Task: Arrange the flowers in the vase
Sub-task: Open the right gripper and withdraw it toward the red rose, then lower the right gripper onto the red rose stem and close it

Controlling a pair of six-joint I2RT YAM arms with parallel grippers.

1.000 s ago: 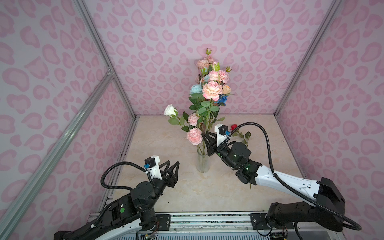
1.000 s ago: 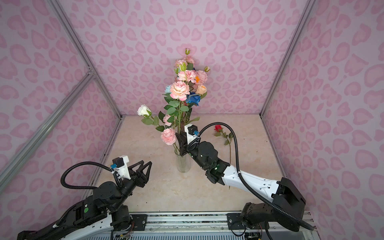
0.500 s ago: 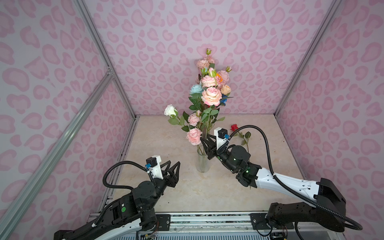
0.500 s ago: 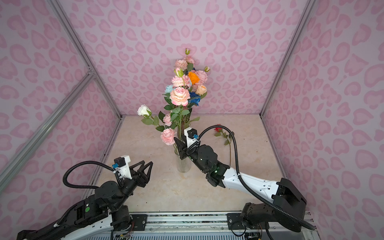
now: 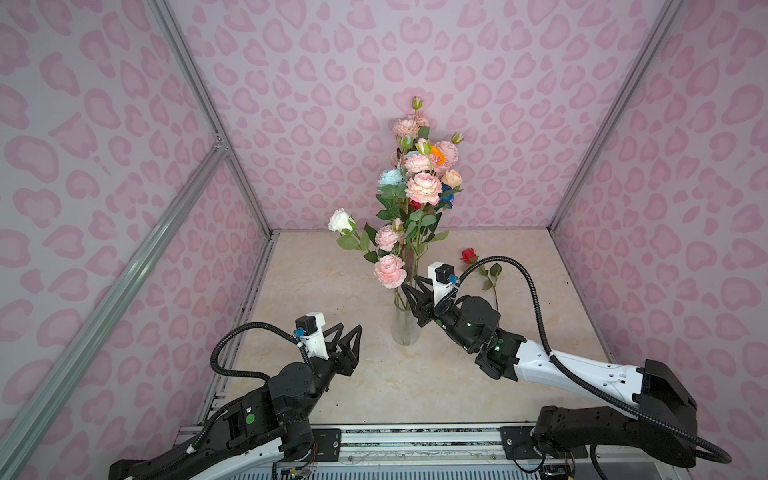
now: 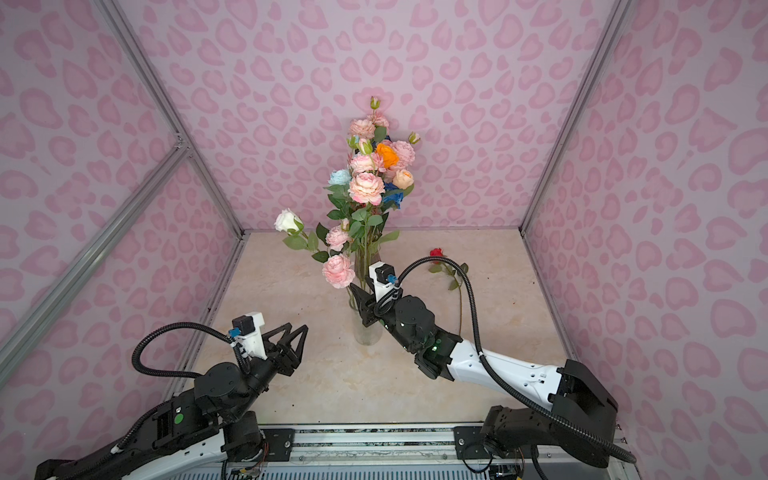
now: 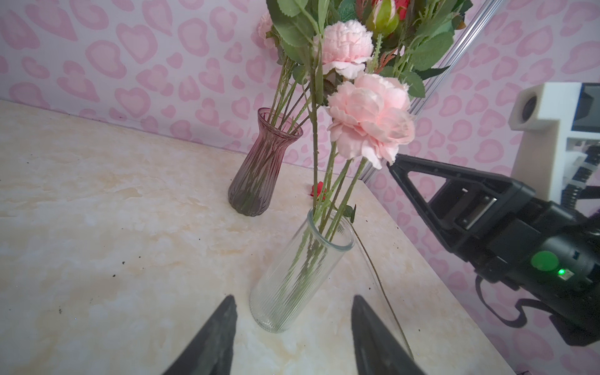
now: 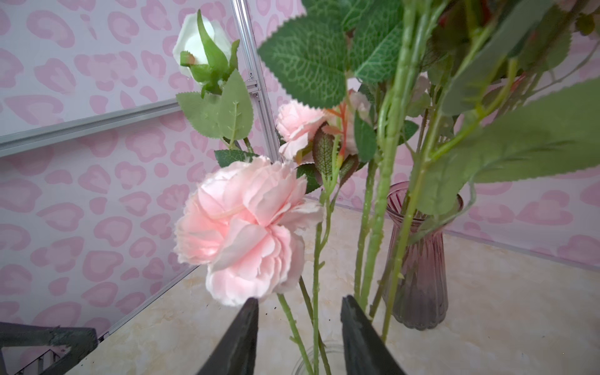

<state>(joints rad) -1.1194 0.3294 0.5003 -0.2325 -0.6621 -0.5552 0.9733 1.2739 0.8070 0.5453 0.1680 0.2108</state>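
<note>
- Flowers [image 5: 424, 187] first: nearly all the leafy long-stemmed blooms stand in two vases in the middle of the marbled beige worktop [image 5: 316, 299]. A few are in the clear ribbed glass cylinder vase [image 5: 405, 328], and the tall bunch is in the mauve ribbed glass vase [image 7: 259, 168] just behind it. One red rose [image 5: 468, 254] lies flat on the worktop, off to the right by the right arm.
- Right claw [image 8: 298, 308] sits just above the clear vase's rim. Its jaws are parted, thin green stems run through the gap, and nothing's pinched that I can see.
- Left claw [image 5: 350, 328] hovers wide and empty near the clear vase, pointing at it.
- Worry #1: the big pale-pink peony bloom [image 8: 246, 233] hangs right at one jaw tip. Back out crooked and a leaf or stem snags, and that narrow, top-heavy vase probably tips.
- Worry #2: the red rose's stem runs close beside the right arm, under its cable loop. A careless swing could sweep it away.
- Worry #3: the white rose [image 5: 340, 220] leans far out sideways, so another stem jammed in might lever it out.
</note>
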